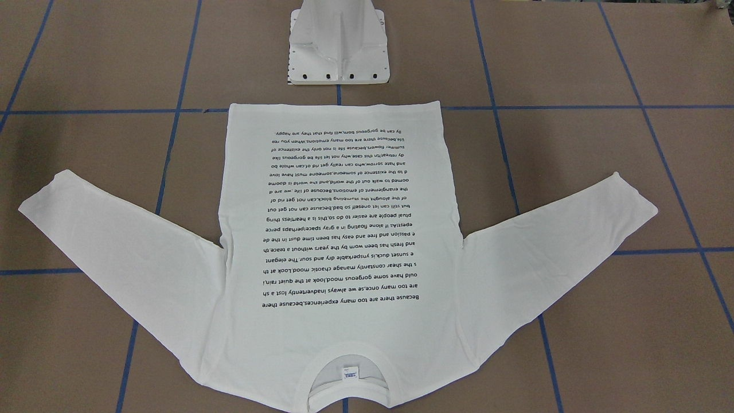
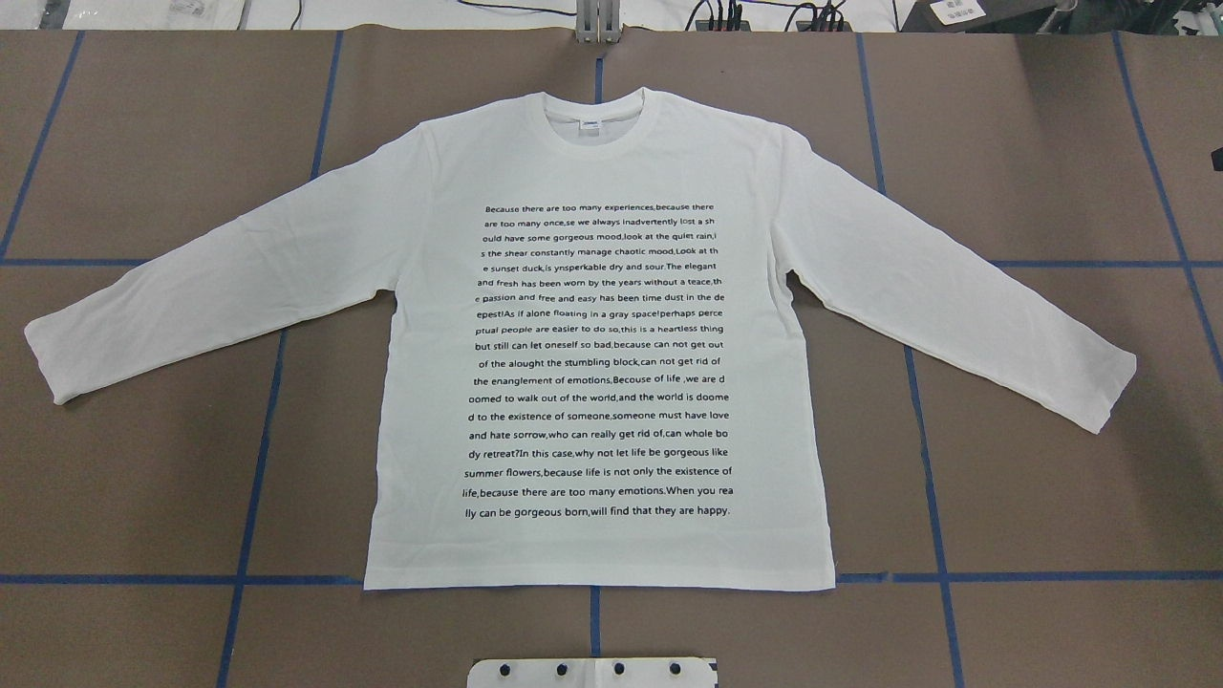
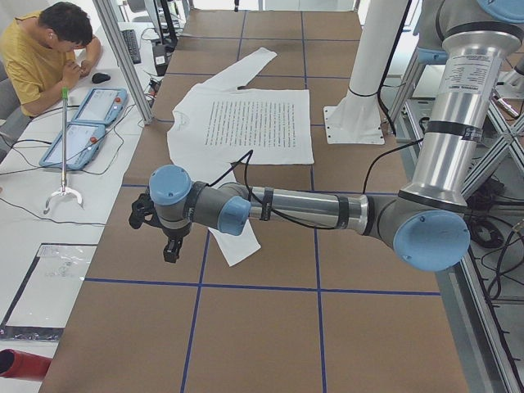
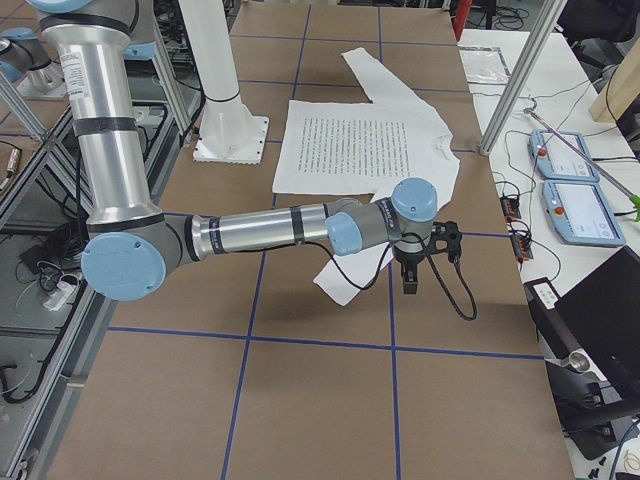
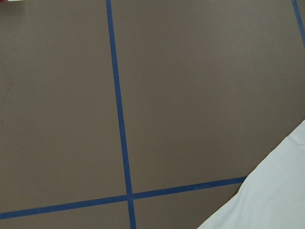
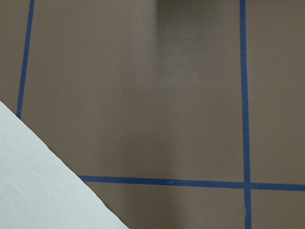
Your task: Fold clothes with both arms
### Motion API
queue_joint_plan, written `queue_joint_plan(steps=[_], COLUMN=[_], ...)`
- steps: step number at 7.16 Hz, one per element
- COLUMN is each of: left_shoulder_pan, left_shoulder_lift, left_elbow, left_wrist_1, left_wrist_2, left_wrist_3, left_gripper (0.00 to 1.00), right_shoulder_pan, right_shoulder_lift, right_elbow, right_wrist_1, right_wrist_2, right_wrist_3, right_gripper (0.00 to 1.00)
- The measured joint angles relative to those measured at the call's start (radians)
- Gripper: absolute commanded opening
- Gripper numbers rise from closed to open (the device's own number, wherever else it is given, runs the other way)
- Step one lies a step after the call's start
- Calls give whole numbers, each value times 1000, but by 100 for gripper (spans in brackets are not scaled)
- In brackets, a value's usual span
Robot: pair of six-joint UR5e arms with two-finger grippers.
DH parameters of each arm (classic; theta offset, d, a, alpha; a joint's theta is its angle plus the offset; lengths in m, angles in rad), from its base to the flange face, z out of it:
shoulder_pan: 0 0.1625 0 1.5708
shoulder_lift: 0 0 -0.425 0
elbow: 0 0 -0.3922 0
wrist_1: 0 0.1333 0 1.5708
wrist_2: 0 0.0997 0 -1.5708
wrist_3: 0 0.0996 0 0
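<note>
Left claw (image 3: 169,250): hangs over the bench (image 2: 143,497), pointing down, just beside the end of the near sleeve. Only the side camera shows it, so I cannot tell whether the fingers are apart or together. Its wrist camera sees bare bench and a corner of white cloth (image 5: 271,195), with no fingers in frame

Right claw (image 4: 410,285): mirror pose at the other sleeve end, over the bench. It too shows only from the side, so I cannot tell its state. Its wrist view has white cloth (image 6: 38,176) at lower left

T-shirt (image 2: 599,354): lies flat and smooth in the middle of the bench, printed text up. The collar (image 2: 600,113) is on the far side from the robot, the hem (image 2: 602,583) near the pedestal base (image 2: 592,672). The left sleeve (image 2: 191,287) and right sleeve (image 2: 965,315) are spread wide and slant back toward the robot

Handling, my judgement: thin cotton, so light, limp and not fragile. It has no stiffness, so it will sag between two hold points and drag along the bench if one side leads

Hold points: the left cuff (image 2: 48,368) and right cuff (image 2: 1113,392) are nearest the claws. Come in low at the cuff edge and pinch both layers. Pinching the top layer alone would open the sleeve. Move both arms at a matched pace to keep the fold square
</note>
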State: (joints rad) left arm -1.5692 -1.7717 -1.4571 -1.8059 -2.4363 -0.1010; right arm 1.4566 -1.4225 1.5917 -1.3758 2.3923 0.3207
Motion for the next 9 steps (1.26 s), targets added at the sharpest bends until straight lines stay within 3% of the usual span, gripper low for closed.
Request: queue_joint_plan(steps=[7, 9], left_shoulder_pan=[63, 102], left_shoulder_lift=[49, 50], left_elbow=[-10, 38], left_wrist_1=[-219, -337], left_wrist_2=[23, 9], left_wrist_3=[-9, -20], left_gripper=[100, 100], right_shoulder_pan=[-71, -112], right_shoulder_lift=[-14, -21], right_elbow=[-30, -32], right_wrist_1=[74, 95], right_wrist_2=[-4, 53], right_wrist_3=[13, 20], right_gripper=[100, 100])
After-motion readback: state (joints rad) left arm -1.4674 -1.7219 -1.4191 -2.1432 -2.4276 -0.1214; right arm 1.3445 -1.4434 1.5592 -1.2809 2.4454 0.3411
